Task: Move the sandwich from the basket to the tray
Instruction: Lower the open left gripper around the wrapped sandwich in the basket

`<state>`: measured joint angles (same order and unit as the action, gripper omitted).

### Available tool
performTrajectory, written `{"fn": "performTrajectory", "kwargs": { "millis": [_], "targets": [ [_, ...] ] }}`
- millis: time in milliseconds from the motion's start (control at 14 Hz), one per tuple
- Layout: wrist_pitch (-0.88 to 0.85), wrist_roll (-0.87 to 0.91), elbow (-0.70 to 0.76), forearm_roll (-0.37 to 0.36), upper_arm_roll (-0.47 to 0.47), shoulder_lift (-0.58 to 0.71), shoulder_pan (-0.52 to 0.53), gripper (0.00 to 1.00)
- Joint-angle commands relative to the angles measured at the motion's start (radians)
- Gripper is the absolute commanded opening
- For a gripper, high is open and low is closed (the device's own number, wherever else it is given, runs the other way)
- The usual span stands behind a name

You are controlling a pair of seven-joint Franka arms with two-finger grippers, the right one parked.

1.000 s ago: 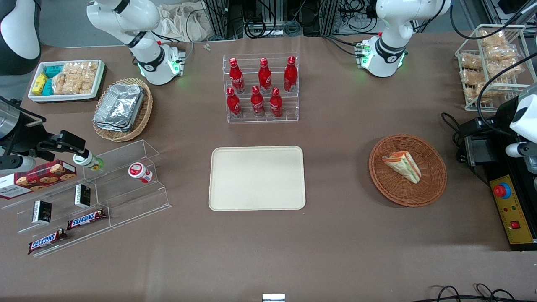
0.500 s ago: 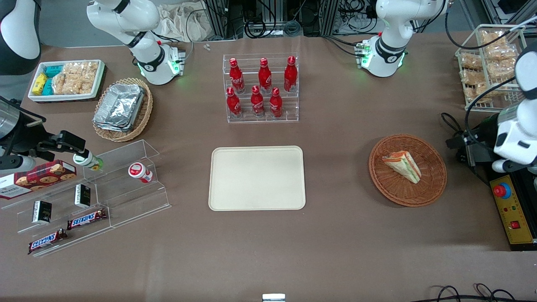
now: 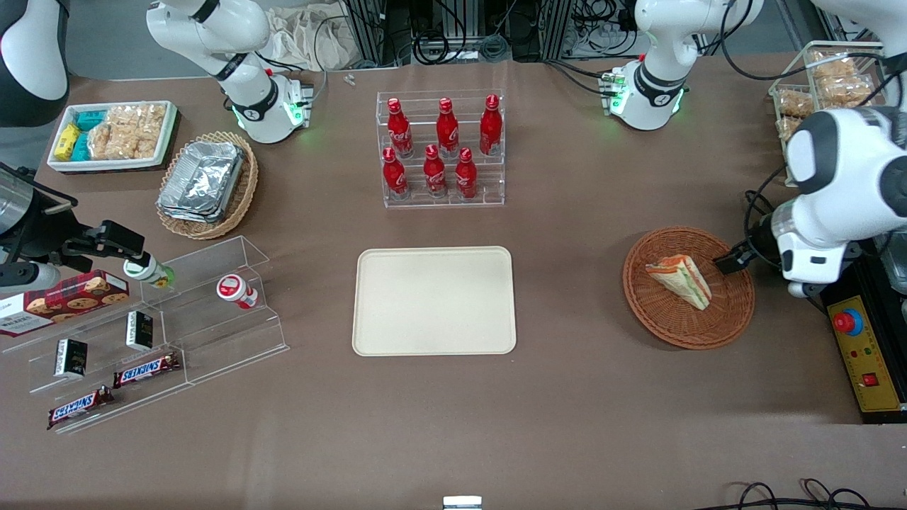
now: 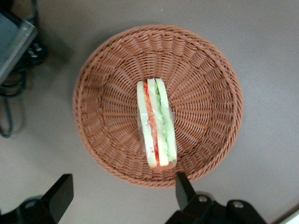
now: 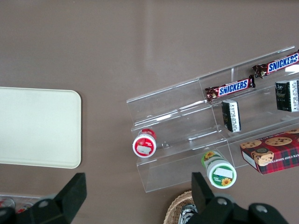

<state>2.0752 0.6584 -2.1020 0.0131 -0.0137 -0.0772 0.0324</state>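
Status: nothing but the arm moved yet; sandwich (image 3: 679, 280) lies in the basket (image 3: 730, 322), on its side in the front view, point aimed toward the camera; in the wrist view it (image 4: 156, 123) shows cut face up, white bread outside, orange-red and green layers between, clear wrap over it, sitting roughly mid-basket (image 4: 205, 70).

Gripper (image 4: 124, 191): spread wide, holding nothing; both fingers (image 4: 60, 193) show dark in the wrist view, well apart from each other, gap wider than the sandwich's layered face; it hovers above the basket rim on the working arm's end, not touching sandwich or wicker as far as I can tell; in the front view one fingertip (image 3: 730, 261) shows over the basket edge, just beside the sandwich, with the white wrist housing covering the rest.

Tray (image 3: 434, 300): bare, cream-beige, mid-table, well apart from the basket, toward the parked arm's end from it; rack of red bottles (image 3: 442, 145) stands farther from the camera than the tray, not in the direct line between basket and tray.

My read: approach phase only; done = arm brought over the basket; left = centre over the sandwich, descend, close across the bread faces, lift clear of the rim, carry to the tray, set down, release; so essentially the whole pick-and-place remains.

Risk guess: slippery wrap and soft bread; squeeze lightly.
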Motion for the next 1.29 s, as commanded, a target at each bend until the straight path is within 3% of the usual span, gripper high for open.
{"fn": "performTrajectory", "kwargs": {
  "millis": [0, 286, 786, 1214],
  "targets": [
    [0.146, 0.053, -0.15, -0.012, -0.008, 0.059, -0.002, 0.94],
    [0.242, 0.13, -0.196, -0.01, -0.057, 0.05, -0.005, 0.95],
    [0.529, 0.127, -0.407, -0.012, -0.06, 0.036, -0.005, 0.96],
    [0.624, 0.116, -0.423, -0.012, -0.06, -0.033, -0.002, 0.97]
  ]
}}
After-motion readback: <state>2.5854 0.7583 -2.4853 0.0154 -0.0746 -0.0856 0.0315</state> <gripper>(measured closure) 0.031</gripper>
